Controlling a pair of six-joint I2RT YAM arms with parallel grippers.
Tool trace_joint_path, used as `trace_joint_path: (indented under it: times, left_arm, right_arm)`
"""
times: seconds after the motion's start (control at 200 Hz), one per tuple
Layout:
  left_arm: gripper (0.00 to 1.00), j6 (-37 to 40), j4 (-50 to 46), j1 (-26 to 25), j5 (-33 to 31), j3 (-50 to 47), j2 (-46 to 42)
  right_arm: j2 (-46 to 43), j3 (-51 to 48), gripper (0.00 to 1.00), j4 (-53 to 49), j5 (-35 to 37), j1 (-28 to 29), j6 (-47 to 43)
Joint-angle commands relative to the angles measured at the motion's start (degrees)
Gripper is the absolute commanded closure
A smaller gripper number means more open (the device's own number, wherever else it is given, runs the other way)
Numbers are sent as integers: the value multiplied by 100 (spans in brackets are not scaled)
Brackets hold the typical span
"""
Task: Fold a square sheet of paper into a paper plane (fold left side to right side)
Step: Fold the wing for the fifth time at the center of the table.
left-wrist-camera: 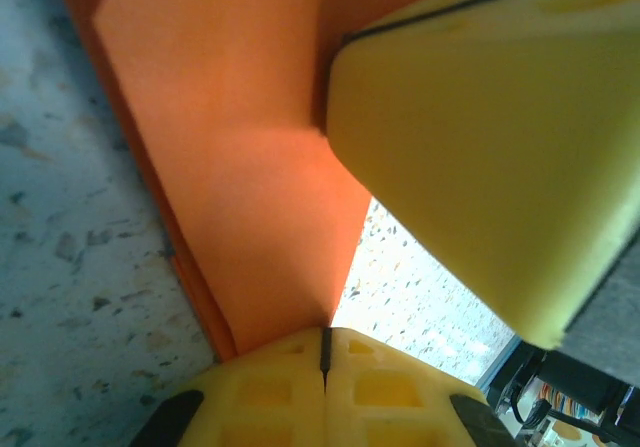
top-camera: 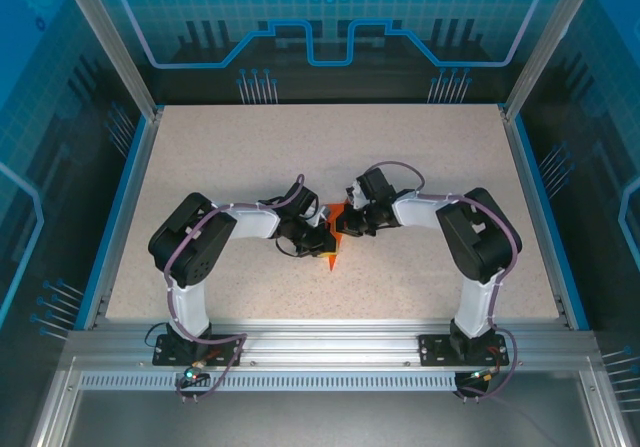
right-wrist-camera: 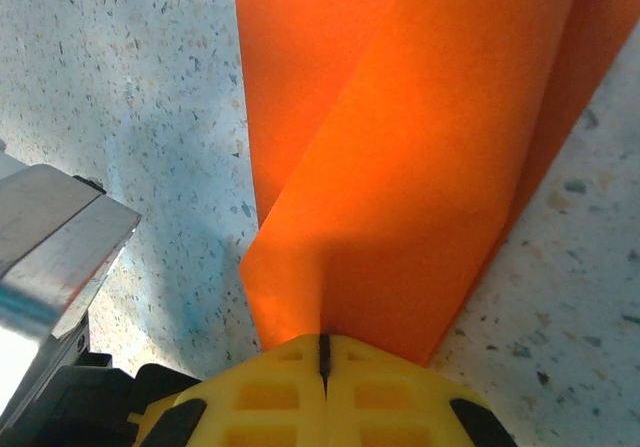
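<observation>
Pinching from 9 and 3 o'clock at the middle of the speckled, stone-look table, the left gripper and right gripper each clamp blocky, pocketed yellow fingers together on the smooth matte orange paper, creased into sharp angular panels, tapering toward 6 o'clock.

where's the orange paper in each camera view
top external: orange paper is a small patch just below the table's centre.
left wrist: upper centre and left, tapering down to the left gripper's fingers, which are shut.
right wrist: upper centre-right, narrowing down into the right gripper's fingers, also shut.
shared landmark: the speckled table beneath the paper.
</observation>
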Motion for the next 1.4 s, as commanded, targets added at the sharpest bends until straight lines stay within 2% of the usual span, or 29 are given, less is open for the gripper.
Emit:
trace_joint_path:
  times: [0.0, 0.495, 1.391]
  left_arm:
    - [100, -21, -539, -79, -265, -187, 95]
    - [100, 32, -637, -74, -279, -173, 77]
    - [100, 27, -619, -77, -265, -199, 106]
  right_arm:
    - [136, 111, 100, -60, -34, 65, -121]
    - [464, 475, 100, -483, 408, -150, -612]
    - [1184, 1384, 100, -469, -62, -901, -794]
